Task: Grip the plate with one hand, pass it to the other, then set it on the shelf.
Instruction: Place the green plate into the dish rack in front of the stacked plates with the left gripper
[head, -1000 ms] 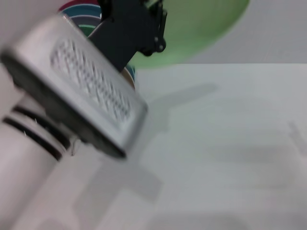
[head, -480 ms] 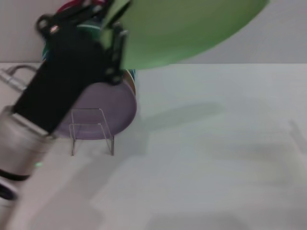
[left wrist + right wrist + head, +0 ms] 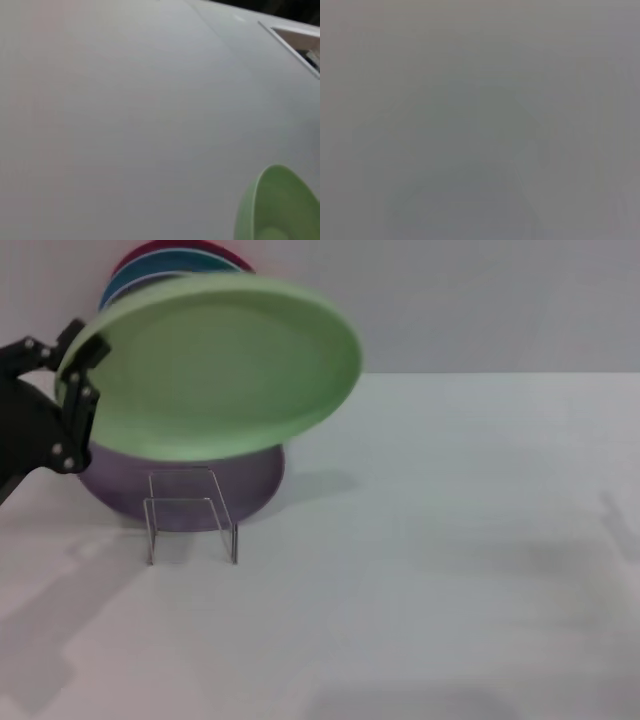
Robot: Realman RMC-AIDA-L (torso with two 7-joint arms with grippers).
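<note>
- A lilac plate (image 3: 200, 495) stands on edge on the pale surface (image 3: 450, 570), its lower rim showing.
- Behind it, a blue plate (image 3: 130, 280) and a dark red plate (image 3: 165, 252) (only their top edges show).
- A grey wall (image 3: 480, 300) rises behind the surface.

Soft, even light is falling on the counter (image 3: 450, 570), casting faint shadows beneath the plate (image 3: 215, 365) and the shelf (image 3: 190, 515). The head view is looking slightly soft. The right wrist view is showing only featureless grey blur.
</note>
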